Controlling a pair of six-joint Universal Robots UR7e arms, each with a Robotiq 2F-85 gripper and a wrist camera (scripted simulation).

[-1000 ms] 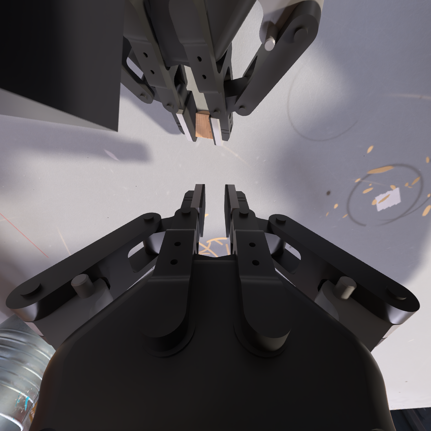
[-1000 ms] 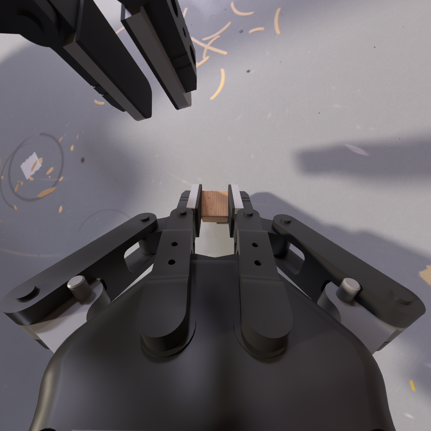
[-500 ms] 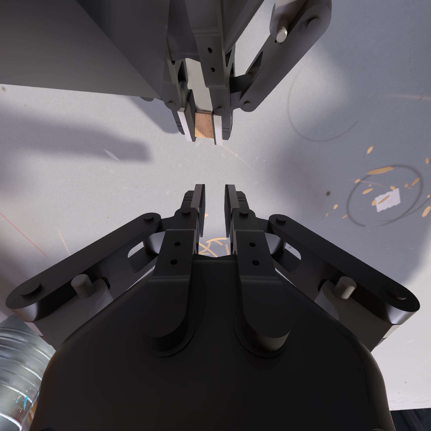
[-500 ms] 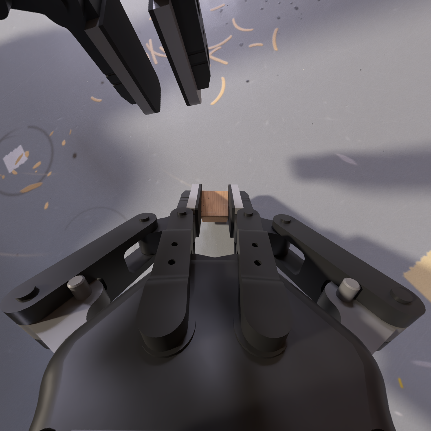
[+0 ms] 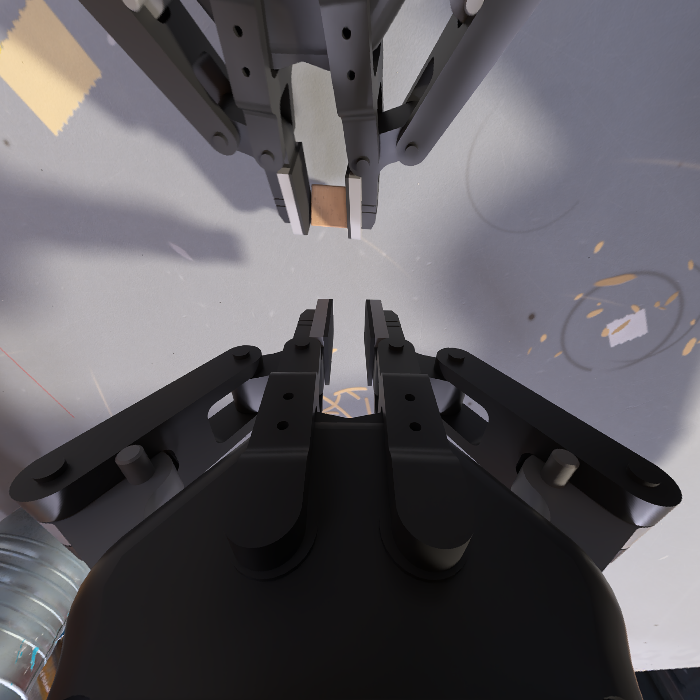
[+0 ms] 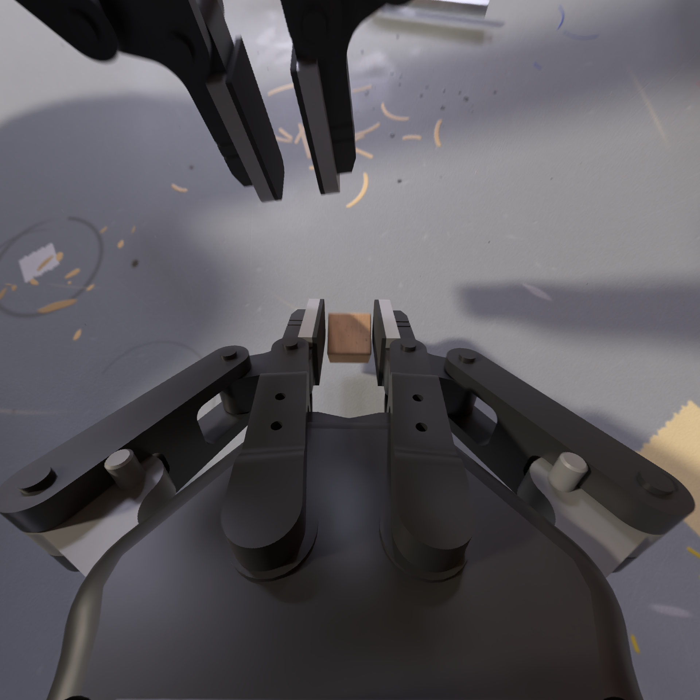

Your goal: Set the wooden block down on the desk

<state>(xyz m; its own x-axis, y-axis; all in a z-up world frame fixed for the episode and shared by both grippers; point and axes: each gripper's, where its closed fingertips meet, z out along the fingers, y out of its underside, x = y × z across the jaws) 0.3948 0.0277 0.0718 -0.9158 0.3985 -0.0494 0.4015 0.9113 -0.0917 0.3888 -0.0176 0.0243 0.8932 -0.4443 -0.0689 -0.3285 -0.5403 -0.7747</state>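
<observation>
The small wooden block [image 6: 348,338] sits between the pads of my right gripper [image 6: 348,308], with a thin gap on each side. The jaws are slightly open and no longer pinch it. The block is right at the grey desk [image 6: 492,227]; I cannot tell if it rests on it. In the left wrist view the block [image 5: 328,206] shows end-on between the right gripper's fingertips [image 5: 325,233], which point down at the desk. My left gripper [image 5: 348,314] is empty, with its jaws a narrow gap apart. It hovers opposite the right gripper and also shows in the right wrist view [image 6: 299,191].
A tan strip of tape [image 5: 45,72] lies beyond the right gripper and also shows in the right wrist view [image 6: 674,466]. A white paper scrap [image 5: 625,331] lies inside a ring stain. Wood shavings [image 6: 358,195] are scattered about. A metal can [image 5: 26,606] stands close at my left gripper's side.
My right gripper has swung and lowered toward the desk, and its jaws have widened off the block. My left gripper has kept still with the same narrow gap.
</observation>
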